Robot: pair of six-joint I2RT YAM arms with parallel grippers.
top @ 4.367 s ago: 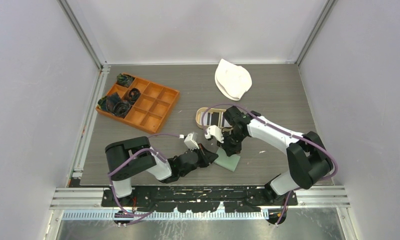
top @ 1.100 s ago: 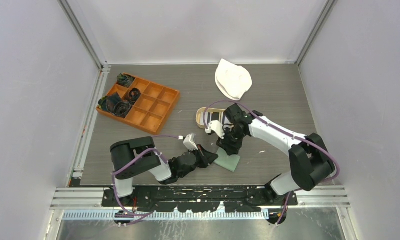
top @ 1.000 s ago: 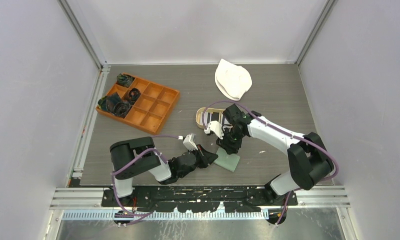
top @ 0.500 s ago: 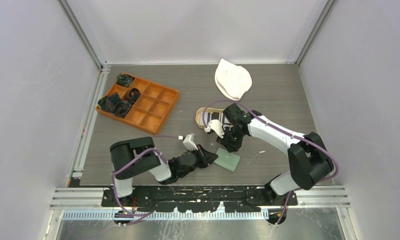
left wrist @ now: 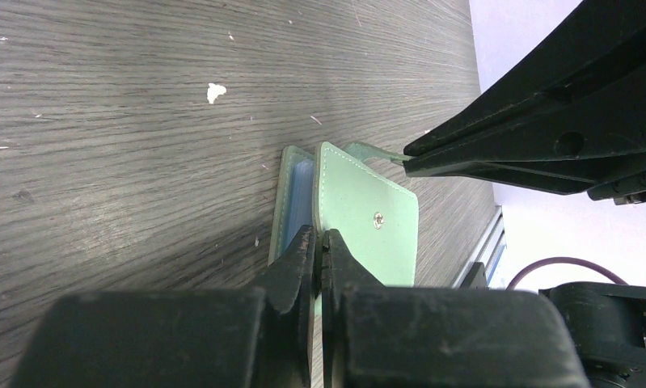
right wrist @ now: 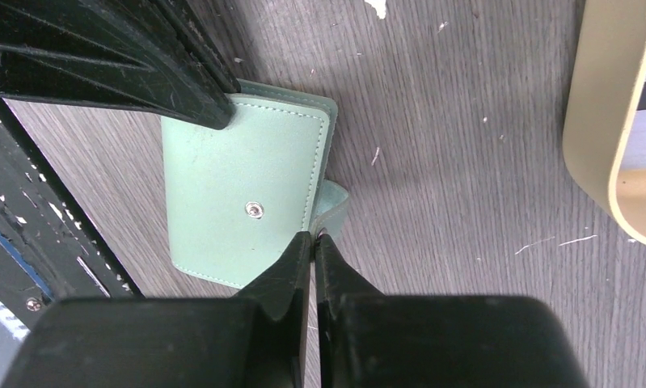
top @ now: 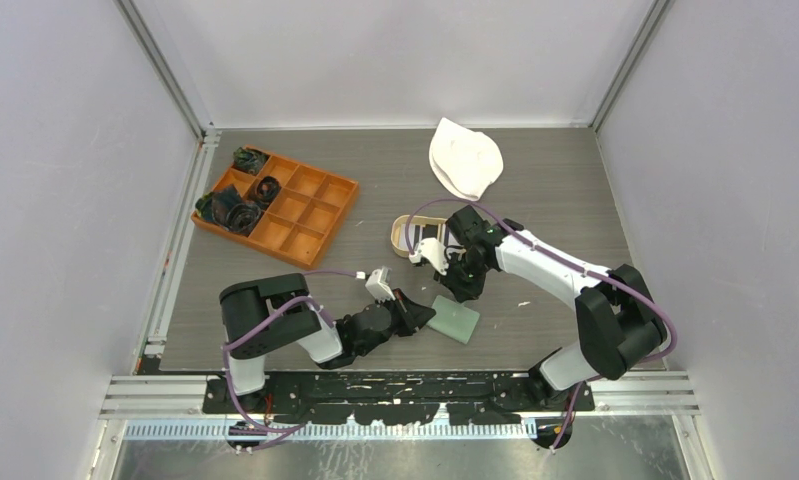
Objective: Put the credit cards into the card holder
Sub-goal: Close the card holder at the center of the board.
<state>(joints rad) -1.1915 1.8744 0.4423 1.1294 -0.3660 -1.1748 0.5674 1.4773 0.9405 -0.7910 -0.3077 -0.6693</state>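
The sage-green card holder lies on the table near the front, snap button up. In the left wrist view the card holder gapes slightly and shows a blue inner pocket. My left gripper is shut on its top flap at the left edge. My right gripper is shut on the holder's small strap tab at the far side. The credit cards lie in the oval tan tray behind the right gripper, mostly hidden by the arm.
An orange compartment box with dark cord bundles stands at the back left. A white cloth item lies at the back. The tan tray's rim is close behind and to the left of my right gripper.
My right gripper has drawn back a little from over the card holder toward the tray, so more of the green cover shows. The left arm has stayed in place.
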